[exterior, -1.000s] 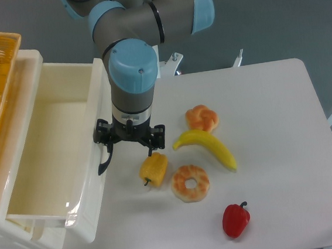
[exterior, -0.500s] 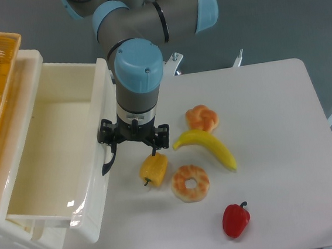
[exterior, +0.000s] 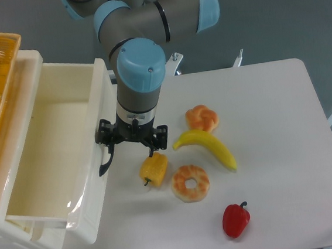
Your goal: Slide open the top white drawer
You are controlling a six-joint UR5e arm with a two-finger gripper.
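Top white drawer (exterior: 51, 153) stands pulled well out of the cabinet at table's left, interior bare, its black handle (exterior: 105, 161) on the front wall. Gripper (exterior: 131, 144) hangs just beside that front, at the handle; its jaws are open, not clamping it. Yellow pepper (exterior: 153, 168) lies just below the gripper.

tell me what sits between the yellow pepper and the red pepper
The donut lies between the yellow pepper and the red pepper, slightly above the line joining them, in the camera view.

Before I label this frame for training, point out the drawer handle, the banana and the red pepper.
drawer handle (exterior: 105, 163): fixed camera, its curved black bar.
banana (exterior: 208, 144): fixed camera, mid-body.
red pepper (exterior: 235, 219): fixed camera, body centre.
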